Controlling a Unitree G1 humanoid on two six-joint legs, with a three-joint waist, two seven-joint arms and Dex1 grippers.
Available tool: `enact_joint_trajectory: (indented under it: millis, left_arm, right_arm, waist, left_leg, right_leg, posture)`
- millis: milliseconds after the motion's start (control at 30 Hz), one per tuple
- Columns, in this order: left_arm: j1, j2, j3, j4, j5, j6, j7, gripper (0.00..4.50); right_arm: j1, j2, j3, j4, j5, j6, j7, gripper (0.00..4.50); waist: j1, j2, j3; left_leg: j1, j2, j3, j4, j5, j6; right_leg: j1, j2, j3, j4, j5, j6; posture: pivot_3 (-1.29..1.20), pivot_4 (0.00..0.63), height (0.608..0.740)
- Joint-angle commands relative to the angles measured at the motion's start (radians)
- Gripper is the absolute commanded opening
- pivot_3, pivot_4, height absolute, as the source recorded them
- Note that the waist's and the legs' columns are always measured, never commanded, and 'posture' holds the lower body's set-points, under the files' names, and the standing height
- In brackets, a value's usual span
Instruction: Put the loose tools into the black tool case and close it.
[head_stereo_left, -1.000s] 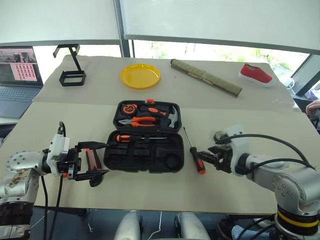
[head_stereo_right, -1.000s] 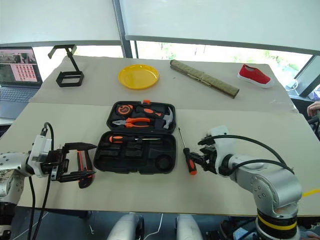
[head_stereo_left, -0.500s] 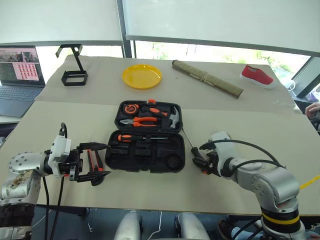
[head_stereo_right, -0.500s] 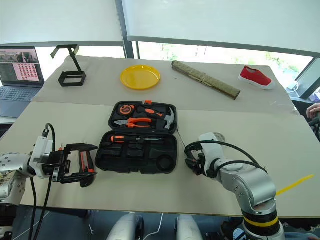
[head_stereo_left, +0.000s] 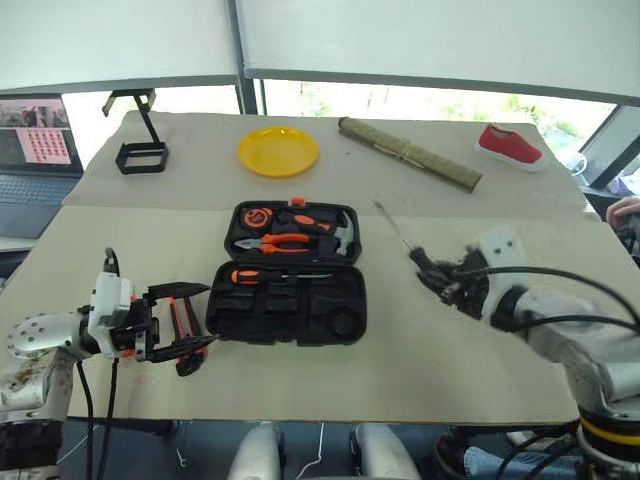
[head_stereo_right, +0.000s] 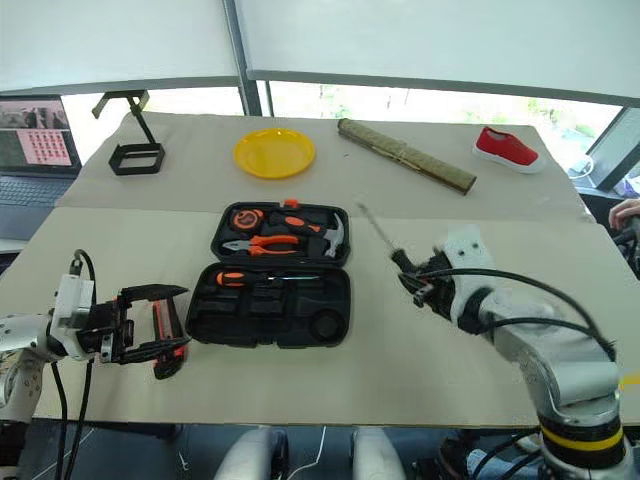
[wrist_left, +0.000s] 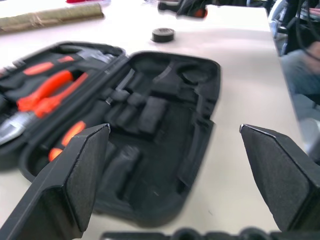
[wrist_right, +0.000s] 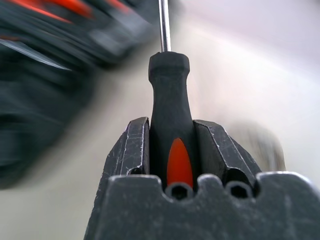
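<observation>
Progress: partial. Left gripper (head_stereo_left: 190, 318) near counter's front-left corner, jaws spread, straddling utility knife (head_stereo_left: 184, 330) lying on counter just left of case, not yet packed. Black tool case (head_stereo_left: 290, 285) open mid-counter, one screwdriver (head_stereo_left: 262, 275) seated, other recesses empty. Grey roll (wrist_left: 163, 34) loose beyond case. Right gripper (wrist_right: 171, 135), jaws pinching second screwdriver (wrist_right: 170, 125), raised over bare counter right of case; room free there, front edge close.

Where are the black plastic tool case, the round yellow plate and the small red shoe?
Black plastic tool case (head_stereo_left: 290, 311): left eye view, moulded lower half.
Round yellow plate (head_stereo_left: 278, 152): left eye view, its centre.
Small red shoe (head_stereo_left: 510, 145): left eye view, its upper.
</observation>
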Motion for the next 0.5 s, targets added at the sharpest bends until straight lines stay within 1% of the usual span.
enact_joint_trajectory:
  millis: [33,133,167,267,367,500]
  left_arm:
    - [0.091,-0.025,0.074,-0.067,-0.027,-0.01,0.053,4.5]
    - [0.16,-0.032,0.11,-0.107,-0.041,0.017,0.085,4.5]
    - [0.18,-0.037,0.119,-0.12,-0.042,0.018,0.097,4.5]
    - [0.238,-0.054,0.143,-0.153,-0.045,0.01,0.124,4.5]
    - [0.26,-0.06,0.151,-0.172,-0.047,0.01,0.136,4.5]
    - [0.267,-0.06,0.147,-0.184,-0.049,0.011,0.145,4.5]
  right_arm:
    - [-0.167,0.031,0.232,0.149,-0.092,-0.22,0.187,1.02]
    - [-0.278,0.076,0.367,0.279,-0.17,-0.256,0.234,1.02]
    - [-0.31,0.089,0.41,0.316,-0.197,-0.261,0.248,1.02]
    - [-0.402,0.142,0.514,0.419,-0.279,-0.193,0.233,1.02]
    - [-0.441,0.149,0.571,0.468,-0.337,-0.187,0.253,1.02]
    - [-0.466,0.158,0.61,0.513,-0.387,-0.209,0.281,1.02]
  waist:
    - [-0.012,0.0,0.0]
    - [-0.011,-0.003,0.002]
    - [-0.003,-0.004,0.002]
    - [0.01,-0.003,0.003]
    - [0.021,-0.003,0.003]
    - [0.031,-0.003,0.003]
  left_leg:
    - [0.0,0.001,0.0,0.0,0.0,0.0]
    - [-0.001,0.003,0.0,0.0,0.0,0.001]
    - [-0.002,0.004,0.0,0.0,0.0,0.001]
    - [-0.002,0.005,0.001,0.0,0.0,0.001]
    - [-0.002,0.004,0.001,0.0,0.0,0.0]
    - [-0.002,0.003,0.002,0.0,0.0,0.0]
  right_leg:
    - [0.0,0.001,0.001,0.0,0.0,-0.001]
    - [-0.001,0.003,0.001,0.0,0.001,-0.002]
    - [-0.001,0.003,0.001,0.0,0.001,-0.002]
    - [-0.002,0.002,0.001,0.0,0.001,-0.002]
    - [-0.002,0.001,0.001,0.001,0.001,-0.002]
    - [-0.002,-0.001,0.0,0.001,0.001,-0.002]
  posture:
    - [0.0,0.15,0.74]
    - [0.0,0.15,0.74]
    - [0.0,0.15,0.74]
    - [0.0,0.15,0.74]
    - [0.0,0.15,0.74]
    - [0.0,0.15,0.74]
